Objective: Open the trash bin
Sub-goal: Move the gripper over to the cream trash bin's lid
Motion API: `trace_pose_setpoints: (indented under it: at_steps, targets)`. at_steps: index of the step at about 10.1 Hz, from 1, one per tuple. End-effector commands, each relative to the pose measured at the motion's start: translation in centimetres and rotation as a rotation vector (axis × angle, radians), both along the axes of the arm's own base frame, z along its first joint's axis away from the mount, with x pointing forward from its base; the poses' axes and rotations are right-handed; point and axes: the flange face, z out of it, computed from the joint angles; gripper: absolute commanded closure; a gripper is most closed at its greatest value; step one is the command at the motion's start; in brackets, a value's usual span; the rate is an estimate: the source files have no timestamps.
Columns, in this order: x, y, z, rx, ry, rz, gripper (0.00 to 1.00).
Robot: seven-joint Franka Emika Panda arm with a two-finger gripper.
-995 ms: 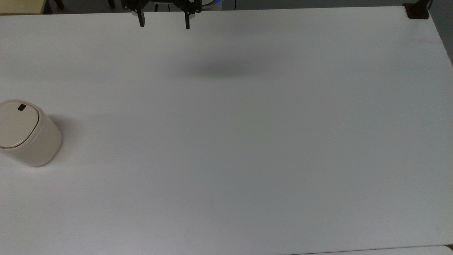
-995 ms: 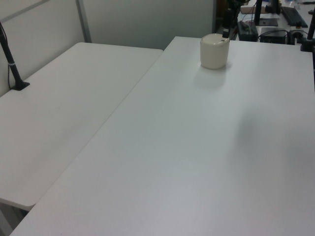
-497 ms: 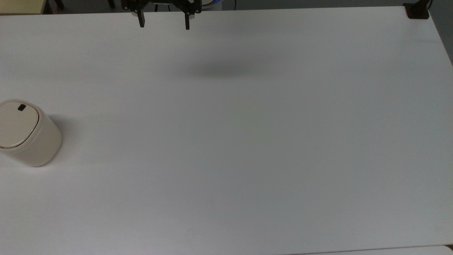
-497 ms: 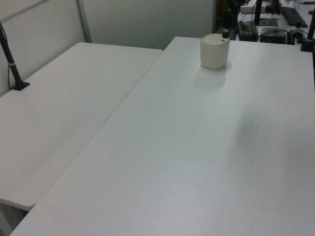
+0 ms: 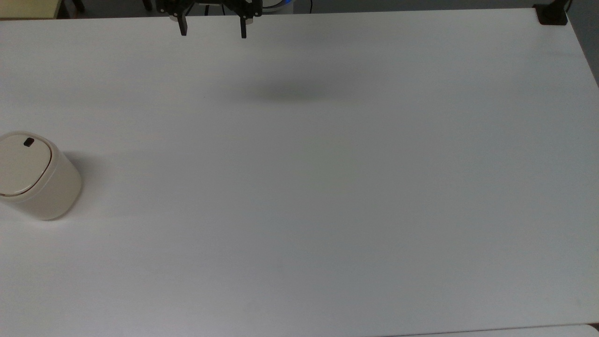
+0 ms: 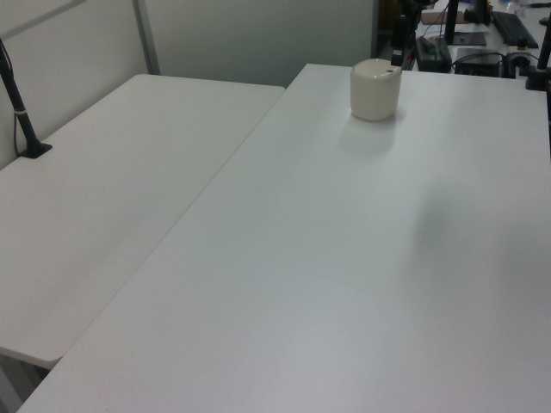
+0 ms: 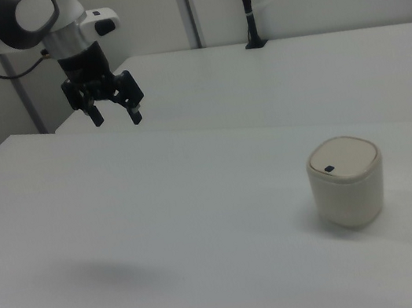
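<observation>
The trash bin (image 5: pixel 32 175) is a small cream cylinder standing at the top view's left edge, its oval lid shut, with a tiny black button (image 5: pixel 28 142) near the lid's far rim. The bin (image 6: pixel 375 89) also stands at the far end of the table in the left view, and at the right view's right (image 7: pixel 346 181). My gripper (image 5: pixel 213 32) hangs open at the top view's upper edge, high above the table and far from the bin. In the right view the gripper (image 7: pixel 115 117) points down with its two fingers spread and nothing between them.
The white table (image 5: pixel 327 187) carries only the bin. A second white table (image 6: pixel 112 189) adjoins it on the left view's left. A black post base (image 5: pixel 551 14) sits at the top view's upper right corner. Dark stands and cables (image 6: pixel 448 34) crowd behind the bin in the left view.
The gripper has shifted slightly toward the top view's left and upper edge. The bin has not moved and its lid stays shut.
</observation>
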Motion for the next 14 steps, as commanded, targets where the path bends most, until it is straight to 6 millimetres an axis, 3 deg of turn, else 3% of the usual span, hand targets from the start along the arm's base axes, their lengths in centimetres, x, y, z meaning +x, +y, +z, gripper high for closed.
trace_pose_setpoints:
  at_steps: [1,3,5,6,9,10,12,14]
  targets:
    - [-0.9,-2.8,0.5,-0.015,0.026,0.134,0.00]
    - [-0.7,-5.3,0.3,-0.029,0.020,0.145,0.00]
    - [-0.8,-10.5,0.6,-0.040,-0.032,0.093,0.01]
    - [-0.5,-13.1,0.3,-0.047,-0.074,0.050,0.13]
    - [2.9,-18.6,-2.4,0.000,-0.280,-0.184,0.87]
    - [4.3,-20.1,-3.8,0.014,-0.362,-0.317,1.00]
    - [6.1,-23.0,-6.5,0.017,-0.483,-0.471,1.00]
    - [6.2,-25.8,-9.7,0.030,-0.502,-0.543,1.00]
